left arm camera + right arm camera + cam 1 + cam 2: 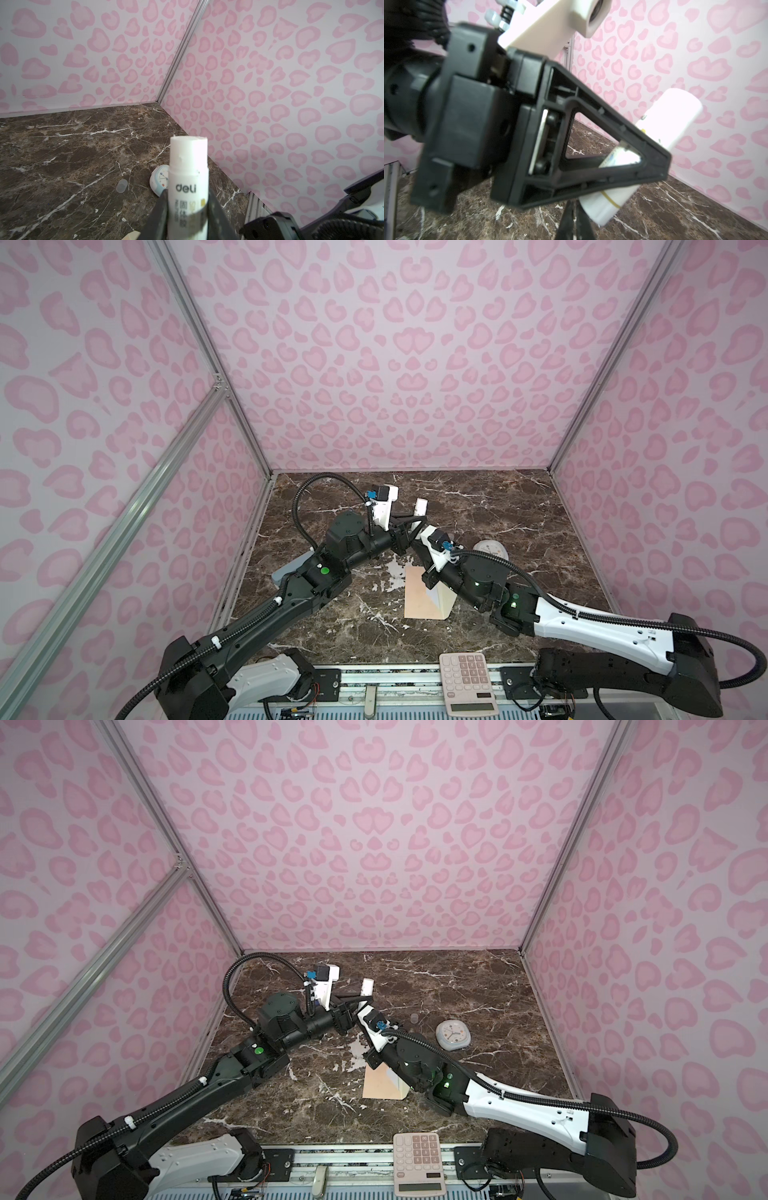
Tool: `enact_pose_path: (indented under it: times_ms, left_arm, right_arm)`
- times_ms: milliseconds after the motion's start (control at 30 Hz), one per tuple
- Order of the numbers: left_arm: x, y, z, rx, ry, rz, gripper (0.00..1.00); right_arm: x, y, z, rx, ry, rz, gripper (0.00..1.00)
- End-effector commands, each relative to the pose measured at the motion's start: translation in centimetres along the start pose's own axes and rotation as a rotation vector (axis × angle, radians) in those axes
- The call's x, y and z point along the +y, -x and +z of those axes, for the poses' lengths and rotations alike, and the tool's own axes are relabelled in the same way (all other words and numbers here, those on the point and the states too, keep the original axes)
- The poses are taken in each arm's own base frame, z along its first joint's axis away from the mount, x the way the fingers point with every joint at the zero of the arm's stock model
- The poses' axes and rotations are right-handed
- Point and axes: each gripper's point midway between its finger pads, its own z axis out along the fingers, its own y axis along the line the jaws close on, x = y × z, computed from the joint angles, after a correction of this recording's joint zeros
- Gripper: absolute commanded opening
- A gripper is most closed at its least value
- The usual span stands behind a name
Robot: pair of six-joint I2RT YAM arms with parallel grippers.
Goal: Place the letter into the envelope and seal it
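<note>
The peach envelope lies flat on the marble near the middle front, its paler flap folded open under the right arm. A pale piece of the letter shows in its opening. My left gripper is shut on a white uncapped glue stick, held up above the table behind the envelope. My right gripper sits just beside the stick's bottom end. Its fingers are almost together with a thin slit and nothing between them.
A round clock lies to the right, with a small clear cap near it. A calculator rests on the front rail. A grey-blue object lies under the left arm. Pink walls close three sides.
</note>
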Motion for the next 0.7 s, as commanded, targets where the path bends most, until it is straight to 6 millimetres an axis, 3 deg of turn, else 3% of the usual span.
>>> enact_pose_path:
  times_ms: [0,167,433,667]
  left_arm:
    - [-0.5,-0.7,-0.5,0.018,-0.029,0.018,0.16]
    - [-0.4,0.5,-1.0,-0.051,-0.018,0.017,0.15]
    - [-0.4,1.3,-1.6,-0.145,-0.031,-0.010,0.14]
    - [-0.5,1.7,-1.8,-0.204,-0.029,-0.016,0.14]
  right_arm:
    - [-0.8,-0.4,-0.6,0.011,-0.031,0.029,0.31]
    - [-1.3,-0.6,-0.9,0.009,-0.046,0.069,0.35]
    - [-2.1,1.0,-0.7,-0.064,-0.012,0.226,0.46]
    - [-0.9,1.1,0.4,-0.060,0.042,0.265,0.51]
